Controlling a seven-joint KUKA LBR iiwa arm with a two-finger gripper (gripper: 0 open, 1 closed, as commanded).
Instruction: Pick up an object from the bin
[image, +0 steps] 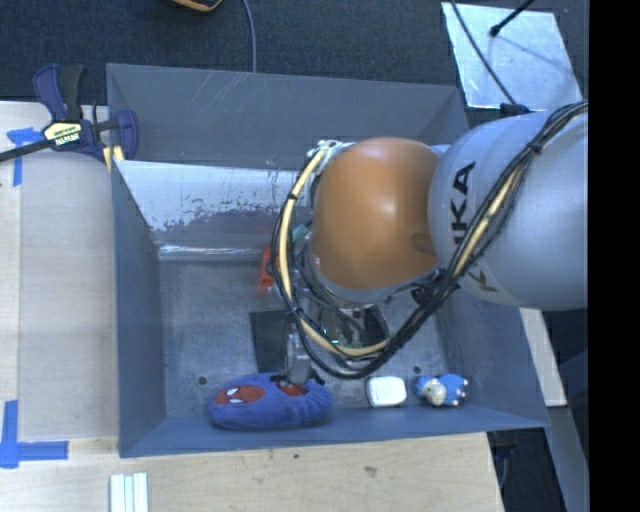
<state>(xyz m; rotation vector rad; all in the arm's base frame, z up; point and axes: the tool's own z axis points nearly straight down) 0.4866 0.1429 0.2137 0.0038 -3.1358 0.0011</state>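
**Blue plush toy (250, 408) under the gripper (296, 372) at the near wall of the bin (135, 330)**

Blue and soft, long in outline and bearing red patches on its upper side, the plush toy lies along the foot of the bin's near wall, left of centre. The gripper stands at the toy's right-hand end, low over one of the red patches and seemingly at or just above the fabric. Whether the gripper is open or closed cannot be told from this angle, as the wrist and its cables (290, 235) cover much of it.

Just to the right of the toy, along the same wall, rests a small white block (386, 391) with rounded corners. Beside that block lies a small blue-and-yellow figure (443, 389), close to the bin's near right corner. A dark square patch (268, 340) marks the grey floor behind the toy. Further back, a small red object (266, 272) shows partly at the left edge of the arm. Above all of these sits the rounded orange cover (375, 215) of the wrist, with the grey arm (520, 220) reaching in from the right.
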